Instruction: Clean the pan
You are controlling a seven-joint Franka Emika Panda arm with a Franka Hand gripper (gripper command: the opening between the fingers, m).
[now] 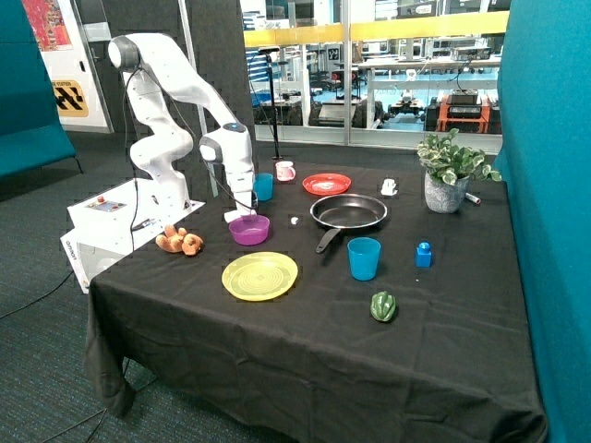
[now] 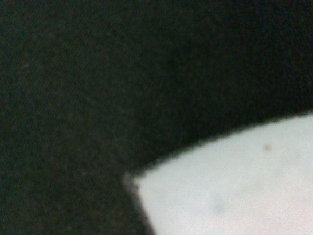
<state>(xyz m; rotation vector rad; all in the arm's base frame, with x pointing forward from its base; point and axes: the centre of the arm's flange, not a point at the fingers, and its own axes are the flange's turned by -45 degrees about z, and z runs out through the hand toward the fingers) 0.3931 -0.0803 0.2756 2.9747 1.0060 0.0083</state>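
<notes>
1. Cups, blue: two – one (image 1: 364, 257) near pan, one (image 1: 264, 186) behind bowl.
2. Plates: two – red (image 1: 326, 184), yellow-green (image 1: 260, 275).
3. Pan (image 1: 348, 211): one.
4. Bowl, purple (image 1: 249, 229): one.
5. Potted plant (image 1: 447, 172): one.
6. Green pepper (image 1: 383, 305): one.

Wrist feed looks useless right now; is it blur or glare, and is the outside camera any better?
Wrist view: blurred, only dark cloth and a pale shape, no glare. Outside view: evenly lit, pan readable, gripper low at the purple bowl.
</notes>
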